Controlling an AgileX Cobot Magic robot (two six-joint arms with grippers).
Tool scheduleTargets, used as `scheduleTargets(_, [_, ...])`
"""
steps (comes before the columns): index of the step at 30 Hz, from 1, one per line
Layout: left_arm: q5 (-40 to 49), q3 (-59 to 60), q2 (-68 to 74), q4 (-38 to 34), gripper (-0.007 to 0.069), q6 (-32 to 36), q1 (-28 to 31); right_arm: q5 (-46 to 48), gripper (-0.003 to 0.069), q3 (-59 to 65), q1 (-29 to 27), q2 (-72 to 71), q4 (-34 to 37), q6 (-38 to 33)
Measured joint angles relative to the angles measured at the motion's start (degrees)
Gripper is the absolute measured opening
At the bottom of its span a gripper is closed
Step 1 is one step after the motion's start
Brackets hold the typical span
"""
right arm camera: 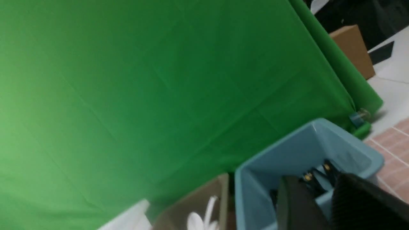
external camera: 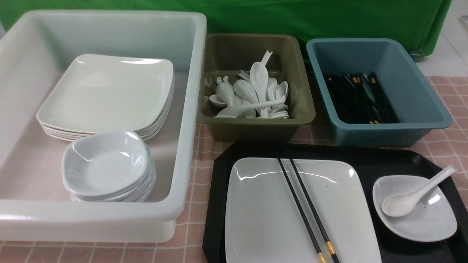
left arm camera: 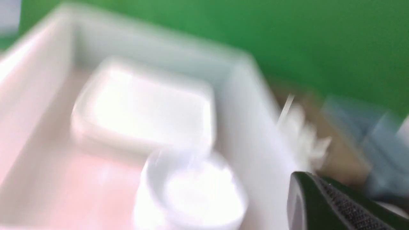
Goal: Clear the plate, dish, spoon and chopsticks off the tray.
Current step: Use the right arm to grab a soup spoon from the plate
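Note:
The black tray point(external camera: 402, 160) lies at the front right of the table. On it the large white plate point(external camera: 263, 219) carries the black chopsticks point(external camera: 303, 208) laid diagonally across it. Right of the plate on the tray, the small dish point(external camera: 427, 223) holds the white spoon point(external camera: 406, 201), handle pointing up and right. Neither arm shows in the front view. In the blurred left wrist view my left gripper point(left arm camera: 306, 179) is shut and holds nothing, in front of the white tub point(left arm camera: 249, 111). My right gripper point(right arm camera: 319, 185) is open and empty, facing the blue tub point(right arm camera: 287, 150).
A big white tub point(external camera: 190, 109) at the left holds stacked plates point(external camera: 106, 95) and stacked dishes point(external camera: 106, 164). Behind the tray stand an olive tub point(external camera: 226, 51) with several spoons and a blue tub point(external camera: 402, 65) with several chopsticks. A green curtain closes the back.

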Motion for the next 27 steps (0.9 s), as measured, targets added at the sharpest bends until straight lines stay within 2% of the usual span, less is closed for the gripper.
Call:
scheduleTargets(2, [5.08, -0.51, 6.31, -1.57, 0.0021, 3.95, 0.0, 1.25, 0.0203, -0.18, 0.43, 0.0, -0.57, 2.0])
scheduleTargets(4, [8.34, -0.67, 12.76, -3.89, 0.0021, 7.28, 0.0, 9.34, 0.0144, -3.13, 1.65, 0.38, -1.58, 3.63])
scheduleTargets(5, [8.56, -0.67, 13.35, -3.89, 0.0021, 7.28, 0.0, 9.34, 0.0136, -3.13, 1.65, 0.39, -1.65, 3.63])
scheduleTargets(6, [9.49, -0.67, 17.77, -6.42, 0.0021, 10.97, 0.0, 18.9, 0.0062, -8.07, 3.33, 2.25, -2.0, 3.21])
scheduleTargets(7, [9.49, -0.67, 20.25, -8.09, 0.0021, 12.97, 0.0, 24.33, 0.0037, -11.28, 4.58, 4.12, -2.17, 1.84])
scheduleTargets(11, [9.51, -1.57, 27.15, -14.18, 0.0011, 19.85, 0.0, 44.56, 0.003, -25.07, 11.4, 16.02, -2.58, -7.64])
scheduleTargets(12, [9.51, -1.84, 27.37, -14.72, 0.0006, 20.31, 0.0, 45.51, 0.003, -25.8, 11.74, 16.77, -2.58, -8.56])
scheduleTargets(14, [9.91, -4.06, 29.14, -16.38, -0.0006, 22.19, 0.0, 57.53, 0.003, -34.82, 16.07, 26.98, -4.49, -12.55])
scheduleTargets(15, [9.91, -4.31, 29.29, -16.44, -0.0006, 22.28, 0.0, 58.51, 0.003, -34.82, 16.07, 26.98, -4.8, -12.69])
scheduleTargets(18, [10.87, -10.08, 29.49, -16.42, -0.0011, 23.03, -2.38, 73.62, 0.003, -45.21, 18.95, 41.88, -14.88, -14.04])
scheduleTargets(19, [10.96, -10.79, 29.49, -16.36, -0.0011, 23.03, -2.62, 74.21, 0.003, -46.11, 18.94, 43.42, -15.49, -14.04])
scheduleTargets(21, [11.23, -14.85, 29.49, -16.34, -0.0011, 22.67, -7.01, 79.01, 0.003, -51.07, 17.52, 52.26, -21.15, -15.41])
scheduleTargets(22, [11.23, -15.36, 29.49, -16.34, -0.0011, 22.57, -7.41, 79.16, 0.003, -51.69, 17.02, 53.51, -21.28, -15.61])
scheduleTargets(24, [10.07, -17.42, 29.59, -16.36, -0.0011, 21.5, -12.57, 79.05, 0.003, -54.83, 12.71, 61.05, -20.06, -18.47])
scheduleTargets(27, [8.33, -17.98, 30.45, -16.36, -0.0011, 21.3, -20.31, 74.17, 0.003, -56.63, 5.23, 68.24, -15.01, -20.08])
